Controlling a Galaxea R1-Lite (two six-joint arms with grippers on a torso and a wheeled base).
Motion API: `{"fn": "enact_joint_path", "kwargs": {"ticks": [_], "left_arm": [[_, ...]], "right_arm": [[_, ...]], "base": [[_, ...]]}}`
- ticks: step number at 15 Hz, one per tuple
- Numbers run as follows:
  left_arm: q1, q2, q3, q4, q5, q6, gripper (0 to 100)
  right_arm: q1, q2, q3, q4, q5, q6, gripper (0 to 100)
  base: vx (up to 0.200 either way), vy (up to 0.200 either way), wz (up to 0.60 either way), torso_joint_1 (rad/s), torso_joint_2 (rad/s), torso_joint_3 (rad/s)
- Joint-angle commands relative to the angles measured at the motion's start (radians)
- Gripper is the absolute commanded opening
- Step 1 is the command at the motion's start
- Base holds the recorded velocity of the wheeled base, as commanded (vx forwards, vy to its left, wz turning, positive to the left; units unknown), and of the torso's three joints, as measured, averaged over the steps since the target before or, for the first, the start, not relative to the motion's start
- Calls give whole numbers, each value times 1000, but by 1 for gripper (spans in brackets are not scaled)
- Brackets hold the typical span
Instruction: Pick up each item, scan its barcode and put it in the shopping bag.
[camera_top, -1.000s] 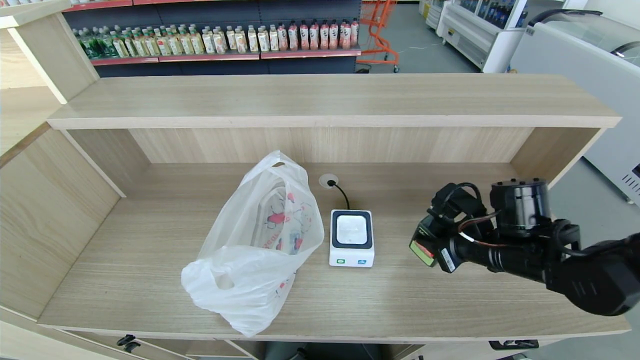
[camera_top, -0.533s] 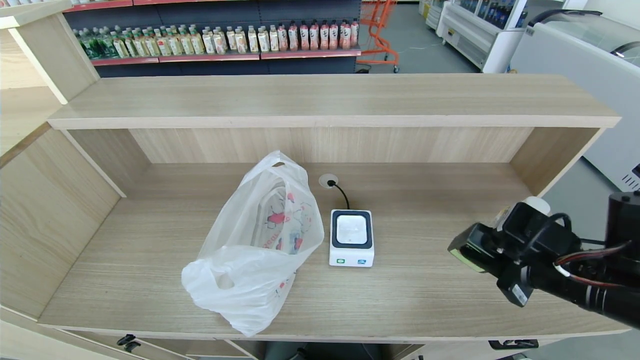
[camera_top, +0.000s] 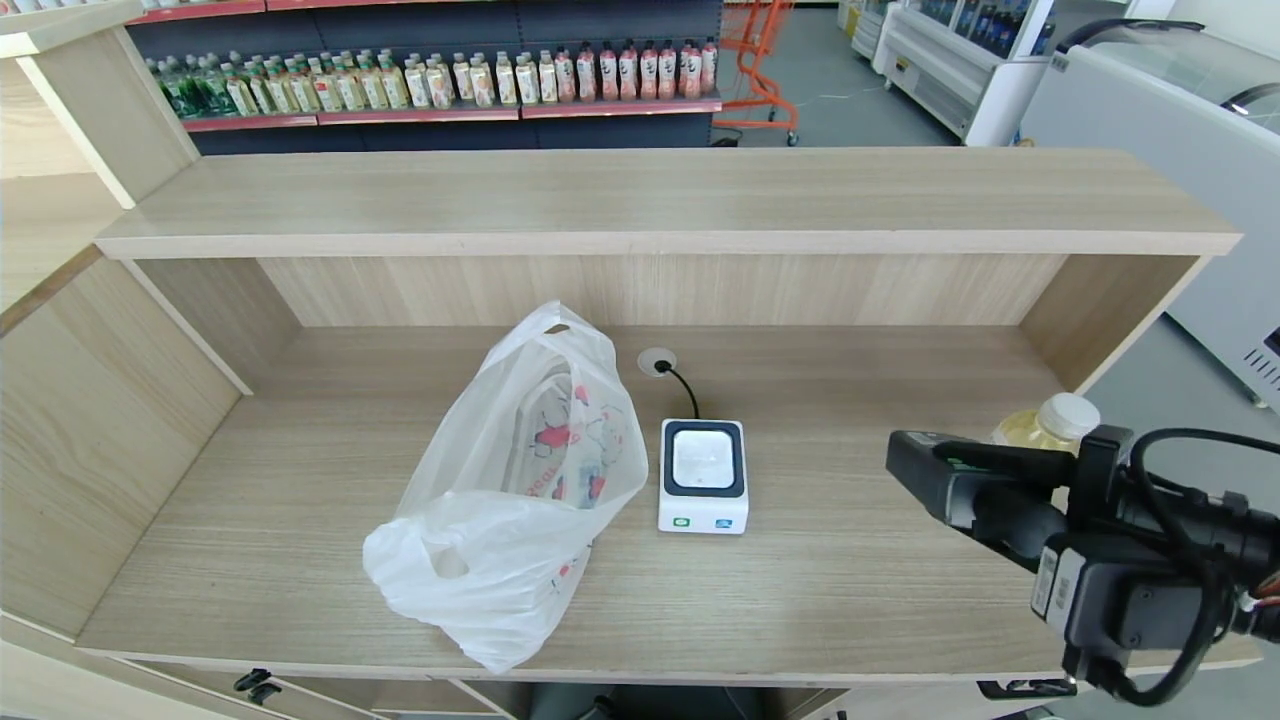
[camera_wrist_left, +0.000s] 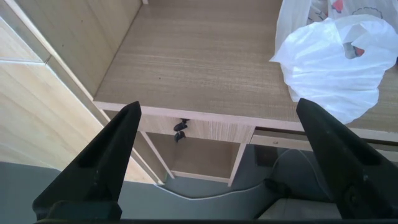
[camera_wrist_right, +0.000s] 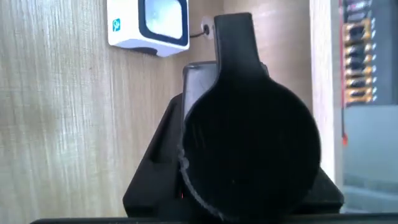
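Shop shelving (camera_top: 430, 115) with rows of drinks (camera_top: 440, 80) is running along the back of the room, and an orange cart (camera_top: 760, 70) is standing in the aisle beyond it. Nearer, a pale wood tabletop (camera_top: 300, 520) is sitting recessed under a raised ledge (camera_top: 650, 200).

Layout on tabletop:
- White shopping bag (camera_top: 510, 490) is slumping at the centre-left with its handles up toward the back wall; a packet with red and blue print is showing through the plastic.
- White scanner (camera_top: 703, 475) is sitting just beside the bag, on its right, with its window facing up. Its black cable (camera_top: 685, 390) is running back to a round port in the tabletop.

Right arm:
- Right end effector (camera_top: 960, 470) is hanging over the right end of the tabletop, well apart from the scanner and to its right.
- It is clenching a dark, flat item. The white cap of a bottle of yellowish liquid is sticking out on the far side of the dark fingers, and the bottle is standing on the wood.
- In the right wrist view a dark round shape is blocking most of the frame; the scanner (camera_wrist_right: 154, 25) is showing beyond it.

Left arm:
- Left end effector (camera_wrist_left: 217, 162) is hanging off the front edge of the tabletop on the robot's left, released, its two fingers (camera_wrist_left: 106, 162) spreading wide with nothing between them.
- The bag (camera_wrist_left: 339, 62) is lying up on the tabletop, apart from these fingers.
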Motion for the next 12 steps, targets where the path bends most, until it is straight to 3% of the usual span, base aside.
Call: {"fn": "enact_joint_path", "kwargs": {"ticks": [1,2,3,7,9,12], "left_arm": [[0,0,0,0,1,0,100],[0,0,0,0,1,0,100],[0,0,0,0,1,0,100],[0,0,0,0,1,0,100],[0,0,0,0,1,0,100],[0,0,0,0,1,0,100]], "right_arm": [[-4,15,-3,-5,116,-196,0],[-2,24,-3,-5,149,-256,0],[2,58,-3,-5,254,-457,0],[77,145,-14,-17,488,-903,0],[188,217,-35,-39,524,-1023,0],[303,297,-64,-174,529,-1052,0]], "base": [[0,0,0,0,0,0],[0,0,0,0,0,0],[0,0,0,0,0,0],[0,0,0,0,0,0],[0,0,0,0,0,0],[0,0,0,0,0,0]]}}
